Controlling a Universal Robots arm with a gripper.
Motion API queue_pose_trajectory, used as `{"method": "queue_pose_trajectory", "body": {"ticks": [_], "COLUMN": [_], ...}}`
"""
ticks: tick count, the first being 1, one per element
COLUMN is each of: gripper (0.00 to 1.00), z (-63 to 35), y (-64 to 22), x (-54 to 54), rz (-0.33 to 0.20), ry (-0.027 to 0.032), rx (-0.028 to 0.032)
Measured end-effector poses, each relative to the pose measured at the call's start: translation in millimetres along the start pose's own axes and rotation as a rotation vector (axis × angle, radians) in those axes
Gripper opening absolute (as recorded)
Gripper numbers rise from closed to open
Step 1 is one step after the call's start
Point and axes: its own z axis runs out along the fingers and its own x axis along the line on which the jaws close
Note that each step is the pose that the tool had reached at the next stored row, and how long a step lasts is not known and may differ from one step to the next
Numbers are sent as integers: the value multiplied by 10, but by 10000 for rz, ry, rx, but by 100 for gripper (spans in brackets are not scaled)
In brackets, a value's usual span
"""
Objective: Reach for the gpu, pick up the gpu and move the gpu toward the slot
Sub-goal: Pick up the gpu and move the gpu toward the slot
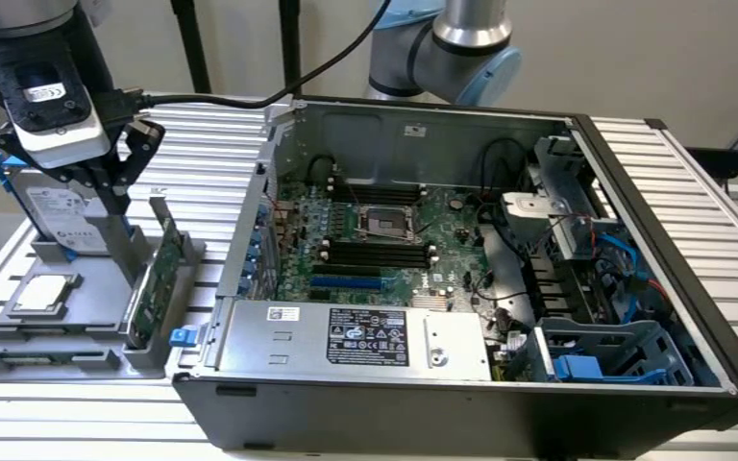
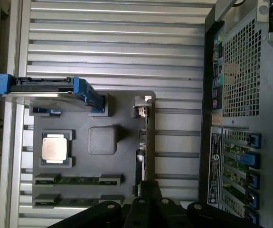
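Black fingertips of the gripper [image 1: 103, 190] look pressed together with nothing between them, and the gripper hangs above the gpu [image 1: 157, 280], apart from it. That thin green circuit-board card with a silver metal bracket at one end stands on edge in a grey moulded holder [image 1: 87, 353], along the holder's side nearest the open black computer case [image 1: 407, 134]. Just behind the fingertips in the exterior view, a silver hard drive in a blue frame [image 1: 51, 213] stands upright in the same holder, and a small square silver chip [image 1: 42, 293] lies flat toward the exterior view's left. Inside the case, well apart from the card, a long blue slot [image 1: 343, 284] sits on the green motherboard [image 1: 402, 206]. Everything rests on a ribbed aluminium table [image 1: 215, 134]
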Motion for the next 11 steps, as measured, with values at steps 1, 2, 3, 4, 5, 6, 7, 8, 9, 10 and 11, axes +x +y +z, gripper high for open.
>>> {"method": "queue_pose_trajectory", "body": {"ticks": [1, 2, 3, 4, 5, 6, 7, 8, 9, 10, 11], "gripper": [11, 11, 12, 12, 18, 18, 24, 30, 36, 42, 42], "z": [0, 0, 0, 0, 0, 0, 0, 0, 0, 0, 0], "y": [0, 0, 0, 0, 0, 0, 0, 0, 0, 0, 0], "x": [0, 0, 0, 0, 0, 0, 0, 0, 0, 0, 0], "rz": [0, 0, 0, 0, 0, 0, 0, 0, 0, 0, 0], "ry": [0, 0, 0, 0, 0, 0, 0, 0, 0, 0, 0], "rx": [0, 0, 0, 0, 0, 0, 0, 0, 0, 0, 0]}}
